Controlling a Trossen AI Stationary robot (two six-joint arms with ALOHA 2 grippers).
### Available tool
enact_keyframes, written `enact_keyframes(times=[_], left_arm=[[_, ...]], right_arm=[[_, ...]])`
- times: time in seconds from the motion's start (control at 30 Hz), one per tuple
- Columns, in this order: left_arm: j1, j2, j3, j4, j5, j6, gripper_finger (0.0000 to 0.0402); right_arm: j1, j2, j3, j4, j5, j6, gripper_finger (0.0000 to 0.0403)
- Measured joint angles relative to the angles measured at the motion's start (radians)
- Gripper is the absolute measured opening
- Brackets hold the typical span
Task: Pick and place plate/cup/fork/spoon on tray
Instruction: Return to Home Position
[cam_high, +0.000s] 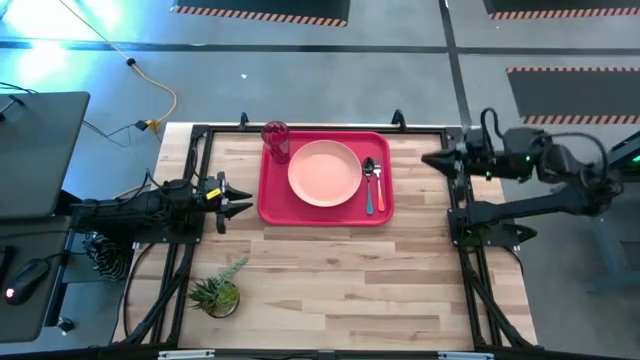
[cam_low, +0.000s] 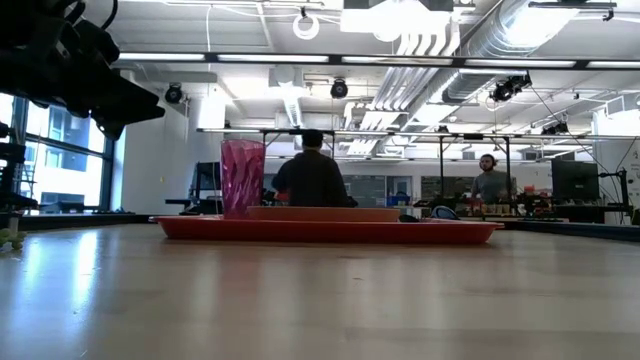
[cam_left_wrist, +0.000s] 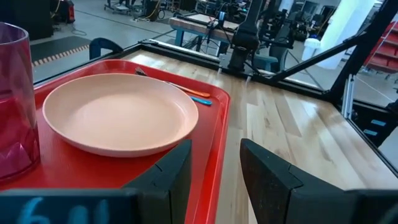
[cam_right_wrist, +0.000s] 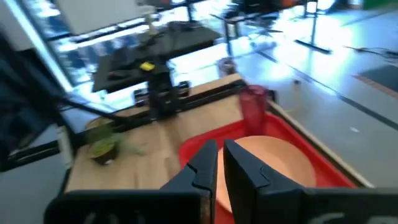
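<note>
The red tray (cam_high: 270, 205) lies at the table's far middle. On it rest the salmon-pink plate (cam_high: 324, 172), the magenta cup (cam_high: 276, 140) upright at its far left corner, and the blue-handled spoon (cam_high: 369, 180) and orange-handled fork (cam_high: 378, 185) side by side at its right. My left gripper (cam_high: 240, 203) is open and empty just left of the tray's near left corner; its wrist view shows the plate (cam_left_wrist: 118, 112) and cup (cam_left_wrist: 15, 99). My right gripper (cam_high: 428, 158) hovers at the table's far right edge, its fingers close together and empty.
A small potted plant (cam_high: 218, 292) stands near the table's front left. Black frame rails (cam_high: 465, 230) run along both table sides. The wood in front of the tray is bare. People sit in the room beyond the table (cam_low: 312, 175).
</note>
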Motion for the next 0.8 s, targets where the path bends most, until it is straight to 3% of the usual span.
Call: enact_keyframes(times=[0.33,0.53,0.8], left_arm=[[0.000,0.000,0.000,0.000,0.000,0.016,0.0126],[0.000,0.000,0.001,0.000,0.000,0.017,0.0126],[0.000,0.000,0.001,0.000,0.000,0.017,0.0126]], right_arm=[[0.000,-0.310,-0.403,0.131,-0.086,0.022,0.0011],[0.000,-0.484,-0.620,0.272,-0.203,0.030,0.0011],[0.000,-0.674,-0.788,0.354,-0.298,0.010,0.0011]])
